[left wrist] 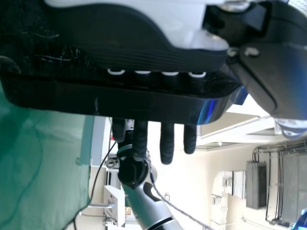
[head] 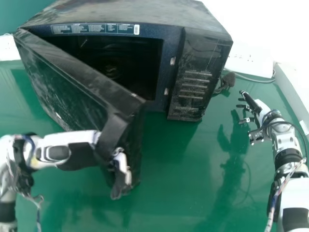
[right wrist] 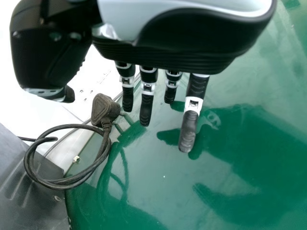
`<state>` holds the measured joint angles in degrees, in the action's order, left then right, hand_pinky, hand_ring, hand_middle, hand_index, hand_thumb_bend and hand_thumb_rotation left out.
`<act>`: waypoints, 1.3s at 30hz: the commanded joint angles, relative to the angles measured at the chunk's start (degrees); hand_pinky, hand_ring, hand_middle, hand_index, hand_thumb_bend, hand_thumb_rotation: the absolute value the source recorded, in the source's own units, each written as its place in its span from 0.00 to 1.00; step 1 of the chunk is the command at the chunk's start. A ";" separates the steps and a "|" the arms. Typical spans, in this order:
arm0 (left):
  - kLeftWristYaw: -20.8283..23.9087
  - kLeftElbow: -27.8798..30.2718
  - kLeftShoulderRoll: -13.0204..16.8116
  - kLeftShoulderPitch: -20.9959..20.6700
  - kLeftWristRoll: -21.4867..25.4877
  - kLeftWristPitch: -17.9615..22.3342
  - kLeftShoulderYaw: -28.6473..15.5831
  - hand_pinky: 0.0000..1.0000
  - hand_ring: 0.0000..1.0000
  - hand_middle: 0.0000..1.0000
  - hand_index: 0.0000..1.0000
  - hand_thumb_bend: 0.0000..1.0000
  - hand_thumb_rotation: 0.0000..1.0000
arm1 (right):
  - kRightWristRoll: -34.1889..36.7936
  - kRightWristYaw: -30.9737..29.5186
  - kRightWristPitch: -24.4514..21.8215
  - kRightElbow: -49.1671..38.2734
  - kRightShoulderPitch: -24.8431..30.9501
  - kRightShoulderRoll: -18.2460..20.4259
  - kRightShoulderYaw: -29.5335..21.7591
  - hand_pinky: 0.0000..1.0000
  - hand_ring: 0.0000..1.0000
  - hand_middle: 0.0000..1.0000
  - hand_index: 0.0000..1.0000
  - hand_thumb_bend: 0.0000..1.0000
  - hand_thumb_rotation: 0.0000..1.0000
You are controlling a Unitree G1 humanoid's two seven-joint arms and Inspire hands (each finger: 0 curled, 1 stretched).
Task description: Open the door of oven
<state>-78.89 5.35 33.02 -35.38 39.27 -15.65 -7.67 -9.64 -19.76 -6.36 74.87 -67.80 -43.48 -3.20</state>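
Two hands are in my feed, with the black boxy oven with a blue-rimmed front (head: 125, 13) as my landmark on the glossy green tabletop (head: 176, 179). Its flat black rectangular door (head: 63, 92) stands ajar, swung out from the oven's left side toward me, with its free edge nearest and the dark cavity showing behind. My white-and-black left hand (head: 123, 169) is at that free edge, in front of the oven; up close, its fingers reach behind the door panel, tips poking past the rim, hooked round it. My white-and-black right hand (head: 262, 107) is over the tabletop to the right of the oven, apart from it, fingers loosely extended and wide. Just beside the oven's right side I see a chunky black plug (right wrist: 104, 109) with a looped black cable (right wrist: 64, 181).
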 commanded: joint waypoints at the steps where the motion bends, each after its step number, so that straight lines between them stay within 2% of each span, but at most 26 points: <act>1: -2.41 -3.14 1.39 -3.17 -0.33 5.29 -1.92 0.36 0.44 0.51 0.57 0.96 0.50 | -0.83 -2.07 -3.23 2.87 4.81 1.27 0.50 0.51 0.70 0.83 0.92 0.62 0.65; 2: -3.49 -4.04 1.29 -3.55 -0.60 6.44 -2.02 0.35 0.44 0.51 0.58 0.96 0.50 | -1.01 -1.77 -3.14 2.83 4.81 1.31 0.67 0.51 0.70 0.84 0.92 0.62 0.65; 5: -8.22 -8.88 -0.40 -4.67 -0.18 10.82 -2.50 0.34 0.43 0.50 0.61 0.93 0.59 | -1.41 -1.47 -3.57 2.88 4.66 1.35 1.04 0.50 0.69 0.83 0.91 0.62 0.67; 6: -8.59 -9.37 -0.97 -4.31 -0.09 12.20 -2.96 0.31 0.39 0.47 0.59 0.94 0.62 | -1.42 -1.28 -3.61 2.89 4.65 1.36 1.05 0.51 0.69 0.83 0.91 0.61 0.68; 7: -8.78 -8.56 0.45 -4.11 -1.25 12.45 -2.70 0.28 0.36 0.44 0.58 0.94 0.63 | -1.31 -1.35 -3.77 2.90 4.60 1.38 0.96 0.48 0.69 0.82 0.90 0.61 0.67; 9: -8.27 -5.77 3.74 -3.62 -2.76 10.87 -2.48 0.24 0.32 0.41 0.58 0.99 0.67 | -1.28 -1.57 -3.63 2.91 4.65 1.33 0.95 0.50 0.70 0.82 0.91 0.60 0.66; 10: -8.68 -5.22 5.21 -3.86 -2.98 9.73 -2.16 0.25 0.33 0.41 0.59 1.00 0.63 | -1.08 -1.69 -3.58 2.91 4.70 1.32 0.77 0.55 0.71 0.82 0.91 0.60 0.67; 12: -10.78 -6.14 7.01 -4.43 -1.90 7.84 -1.69 0.28 0.36 0.43 0.60 1.00 0.58 | -0.86 -1.65 -3.59 2.90 4.75 1.32 0.52 0.53 0.71 0.84 0.92 0.63 0.66; 13: -12.04 -6.88 7.92 -4.99 -2.02 7.91 -1.18 0.29 0.38 0.45 0.60 1.00 0.57 | -0.99 -1.48 -3.66 2.90 4.73 1.34 0.62 0.48 0.67 0.84 0.91 0.64 0.66; 14: -12.93 -7.91 8.76 -5.72 -1.46 8.77 0.04 0.29 0.38 0.46 0.61 1.00 0.59 | -0.94 -1.54 -3.79 2.92 4.71 1.33 0.55 0.45 0.65 0.83 0.91 0.65 0.67; 16: -13.58 -9.41 10.21 -7.06 -0.60 11.28 1.96 0.25 0.35 0.44 0.63 1.00 0.67 | -0.85 -1.75 -3.65 2.92 4.77 1.29 0.44 0.51 0.68 0.83 0.92 0.65 0.66; 18: -13.61 -9.71 9.35 -6.87 0.25 13.41 0.08 0.21 0.30 0.40 0.61 1.00 0.72 | -0.59 -2.01 -3.95 2.95 4.73 1.27 0.18 0.53 0.70 0.84 0.92 0.65 0.66; 19: -13.61 -9.69 9.67 -6.83 0.60 14.22 -0.33 0.20 0.29 0.40 0.61 1.00 0.74 | -0.10 -1.58 -4.22 2.96 4.74 1.34 -0.40 0.51 0.70 0.84 0.93 0.66 0.65; 20: -13.61 -9.65 10.39 -6.95 0.72 14.97 -0.39 0.20 0.29 0.40 0.61 1.00 0.77 | 0.34 -0.91 -4.45 2.97 4.79 1.44 -0.98 0.48 0.68 0.83 0.92 0.67 0.61; 21: -13.61 -9.54 11.92 -7.29 0.56 14.11 -0.12 0.18 0.27 0.38 0.62 1.00 0.82 | 0.35 -0.56 -4.57 2.96 4.83 1.50 -1.15 0.49 0.67 0.82 0.91 0.68 0.58; 22: -13.61 -9.52 13.59 -7.66 0.47 12.03 0.04 0.18 0.27 0.38 0.62 1.00 0.77 | 0.26 -0.47 -4.66 2.96 4.85 1.54 -1.18 0.50 0.67 0.82 0.91 0.67 0.59; 24: -13.61 -9.55 15.45 -7.79 1.01 8.37 -0.90 0.20 0.28 0.38 0.62 0.98 0.58 | -0.17 -1.07 -4.69 2.94 4.77 1.48 -0.65 0.55 0.71 0.84 0.92 0.66 0.62; 25: -13.59 -9.52 15.86 -7.35 1.56 7.28 -1.60 0.21 0.28 0.39 0.63 0.97 0.54 | -0.15 -0.89 -4.50 2.91 4.80 1.46 -0.63 0.58 0.72 0.84 0.92 0.64 0.63; 27: -13.34 -9.53 16.16 -5.74 2.11 7.76 -3.19 0.21 0.28 0.39 0.64 0.96 0.56 | -0.23 -0.93 -4.79 2.93 4.67 1.42 -0.46 0.60 0.73 0.84 0.91 0.64 0.63; 30: -11.87 -9.12 14.72 -3.68 2.69 11.03 -6.19 0.22 0.31 0.42 0.65 0.91 0.59 | -0.04 -1.25 -5.29 2.93 4.46 1.45 -0.49 0.60 0.75 0.86 0.92 0.66 0.64; 31: -11.51 -8.99 14.84 -3.24 2.01 12.45 -6.73 0.23 0.32 0.43 0.65 0.94 0.65 | 0.11 -1.20 -5.64 2.93 4.34 1.53 -0.63 0.57 0.74 0.87 0.92 0.65 0.64; 33: -12.38 -9.99 14.87 -3.42 1.90 14.07 -7.15 0.24 0.33 0.43 0.64 0.98 0.74 | -0.02 -1.67 -6.21 2.97 4.15 1.51 -0.44 0.61 0.77 0.89 0.94 0.61 0.67; 34: -13.03 -11.04 14.23 -3.50 3.28 14.09 -7.59 0.25 0.34 0.44 0.64 0.98 0.76 | -0.43 -2.20 -5.56 2.91 4.31 1.31 0.01 0.64 0.80 0.90 0.95 0.60 0.69; 36: -13.23 -11.80 13.74 -3.20 4.64 14.13 -8.38 0.29 0.39 0.48 0.66 0.91 0.75 | -1.05 -2.78 -4.48 2.82 4.62 0.89 0.75 0.64 0.80 0.90 0.95 0.58 0.71; 37: -12.19 -11.10 14.07 -2.27 3.97 15.17 -9.30 0.30 0.39 0.48 0.66 0.93 0.76 | -1.31 -2.66 -4.09 2.79 4.84 0.55 1.03 0.63 0.80 0.89 0.94 0.59 0.71; 39: -9.98 -9.37 14.06 -0.10 2.52 18.52 -11.81 0.30 0.39 0.48 0.66 0.90 0.84 | -0.63 -2.06 -4.37 2.93 5.35 -0.33 0.32 0.64 0.79 0.88 0.93 0.61 0.69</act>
<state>-91.51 -2.68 46.21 -35.59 42.41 -2.98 -12.09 -8.75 -20.97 -7.07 74.77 -68.18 -42.90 -3.46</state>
